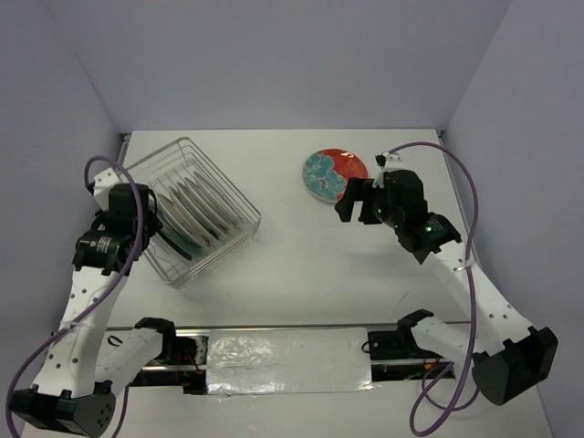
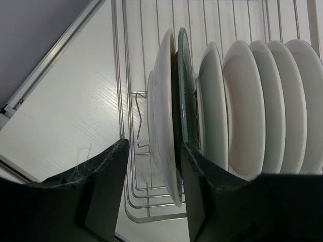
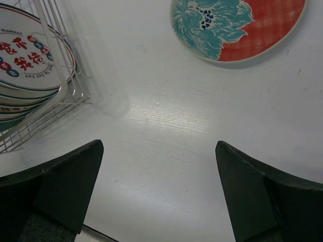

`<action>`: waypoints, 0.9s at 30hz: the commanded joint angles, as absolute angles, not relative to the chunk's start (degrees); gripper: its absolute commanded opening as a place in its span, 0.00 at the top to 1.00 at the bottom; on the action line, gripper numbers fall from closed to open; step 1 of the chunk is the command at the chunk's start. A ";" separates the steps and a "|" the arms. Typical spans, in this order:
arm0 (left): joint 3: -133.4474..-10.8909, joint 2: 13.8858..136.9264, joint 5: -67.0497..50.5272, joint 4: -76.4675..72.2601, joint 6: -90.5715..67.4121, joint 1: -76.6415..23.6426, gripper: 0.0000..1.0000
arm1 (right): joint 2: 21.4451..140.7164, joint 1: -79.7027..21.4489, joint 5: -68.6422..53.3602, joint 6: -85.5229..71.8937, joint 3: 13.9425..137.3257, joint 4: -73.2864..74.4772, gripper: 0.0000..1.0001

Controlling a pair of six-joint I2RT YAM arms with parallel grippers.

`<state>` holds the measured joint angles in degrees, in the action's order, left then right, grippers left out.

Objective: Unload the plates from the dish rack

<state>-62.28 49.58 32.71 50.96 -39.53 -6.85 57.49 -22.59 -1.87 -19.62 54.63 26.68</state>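
The dish rack (image 1: 239, 203), a silver wire basket, stands at the left with several plates (image 1: 196, 214) on edge in it. In the left wrist view the row shows a white end plate (image 2: 164, 126), a grey-teal plate (image 2: 185, 101) and several white plates (image 2: 262, 101). My left gripper (image 1: 153, 228) is open at the rack's near-left side, its jaws (image 2: 154, 146) astride the white end plate's rim. A red-and-teal floral plate (image 1: 335, 173) lies flat on the table at the back right. My right gripper (image 1: 351, 203) hovers just in front of it, open and empty (image 3: 159, 146).
The right wrist view shows the rack's corner (image 3: 70, 98) and a white plate with red marks (image 3: 30, 55) at the left, and the floral plate (image 3: 237, 25) at the top. Side walls close in the white table (image 1: 301, 265).
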 commanded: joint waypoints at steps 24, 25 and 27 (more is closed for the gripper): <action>-59.85 51.59 33.31 46.58 -40.43 -6.59 0.81 | 55.90 -23.03 -6.15 -19.16 56.69 25.58 0.01; -59.85 51.50 33.40 46.50 -40.34 -6.68 0.84 | 55.90 -23.03 -5.98 -19.25 56.78 25.66 0.01; -59.68 51.68 33.31 46.41 -40.25 -6.68 0.86 | 55.90 -23.03 -5.71 -19.07 56.87 25.93 0.01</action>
<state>-57.76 51.35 32.97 47.53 -40.80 -6.83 56.14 -22.63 -5.41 -19.64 54.85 26.79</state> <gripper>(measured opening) 0.269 0.994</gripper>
